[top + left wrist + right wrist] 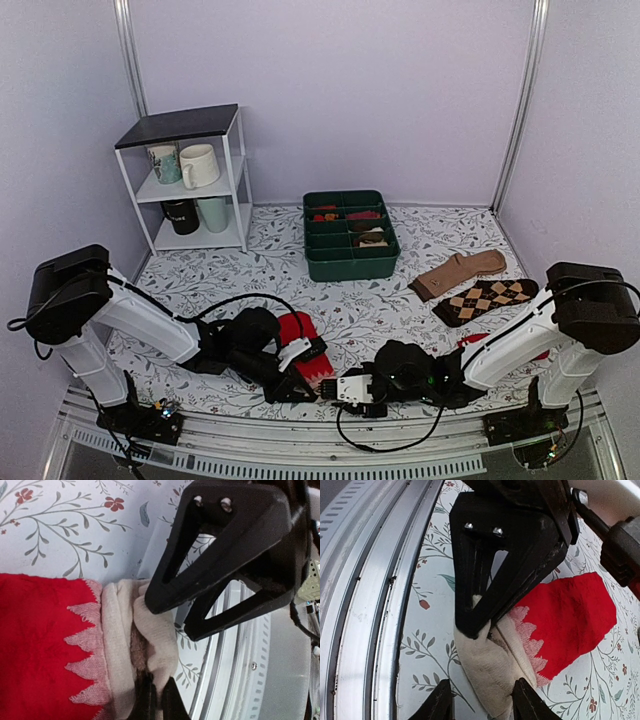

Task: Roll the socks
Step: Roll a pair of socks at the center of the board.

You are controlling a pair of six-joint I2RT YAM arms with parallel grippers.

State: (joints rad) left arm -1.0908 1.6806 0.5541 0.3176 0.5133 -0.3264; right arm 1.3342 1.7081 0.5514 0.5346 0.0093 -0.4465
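Observation:
The red socks (297, 332) lie flat near the table's front edge, their pale beige end (116, 630) toward the rail. In the left wrist view my left gripper (159, 686) is shut on a fold of that beige end, lifting it slightly. My right gripper (482, 700) faces it from the other side, open, its two fingers straddling the beige end (490, 667); one finger (524, 700) touches the fabric, the other stands clear. The red part (570, 612) spreads flat behind. From above, both grippers meet at the socks' near end (322, 378).
The metal rail (330, 452) runs right beside the socks' beige end. A brown sock (460, 272) and an argyle sock (487, 298) lie at the right. A green divided bin (350, 264) sits mid-table, and a white shelf (236, 180) with mugs stands back left.

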